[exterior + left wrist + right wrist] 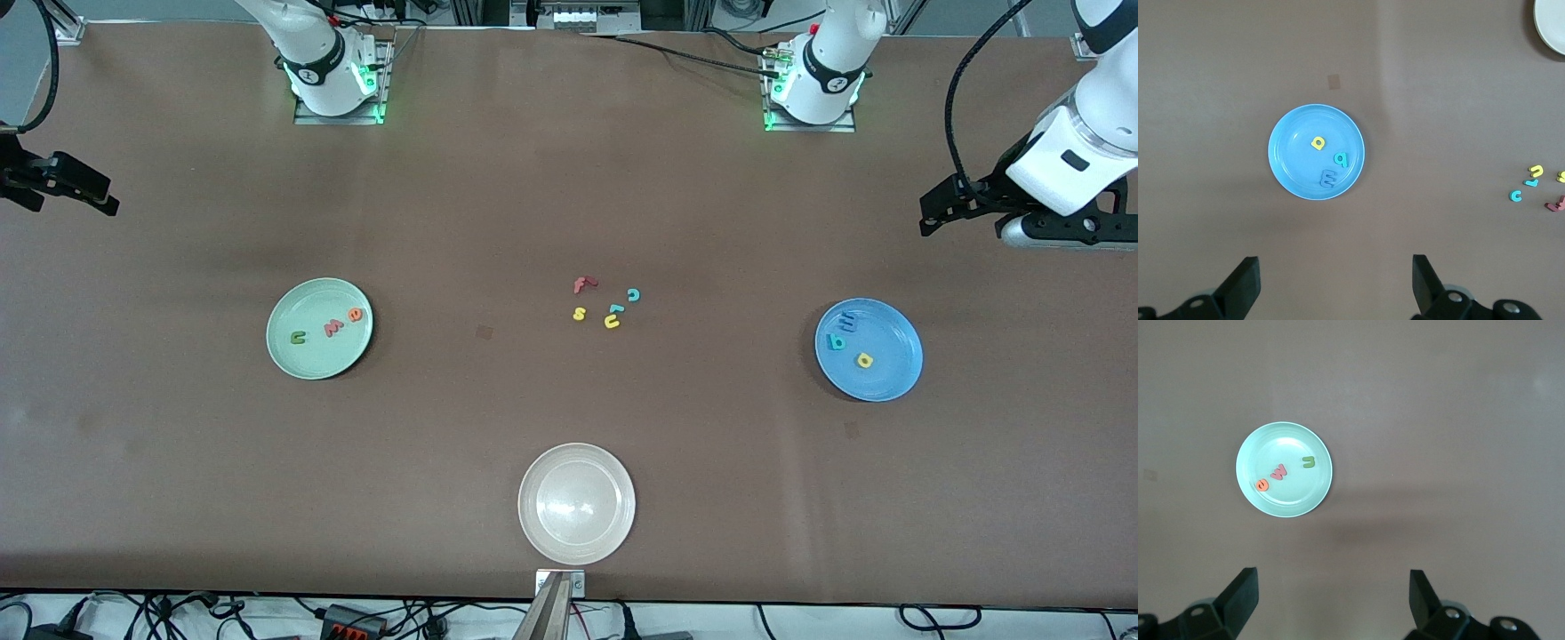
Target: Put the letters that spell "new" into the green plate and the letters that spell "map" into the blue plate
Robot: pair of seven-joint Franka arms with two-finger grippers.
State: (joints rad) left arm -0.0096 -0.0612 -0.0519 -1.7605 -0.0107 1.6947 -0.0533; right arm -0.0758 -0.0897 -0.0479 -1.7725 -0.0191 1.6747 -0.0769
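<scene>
The green plate (313, 356) lies toward the right arm's end of the table and holds the dark green n (298, 337), the pinkish-red w (333, 327) and the orange e (356, 315). In the blue plate (893, 342), toward the left arm's end, lie the blue m (849, 319), the teal p (836, 341) and the yellow a (864, 360). My left gripper (932, 212) hangs high over bare table beside the blue plate (1291, 160), open and empty (1336, 280). My right gripper (107, 203) hangs high over the table's edge, open and empty (1333, 597), with the green plate (1298, 497) in its view.
Loose letters lie mid-table: a red f (582, 284), a teal c (633, 294), a yellow s (579, 313), a yellow u (612, 322) and a small teal piece (615, 308). A larger white plate (551, 471) sits near the front edge.
</scene>
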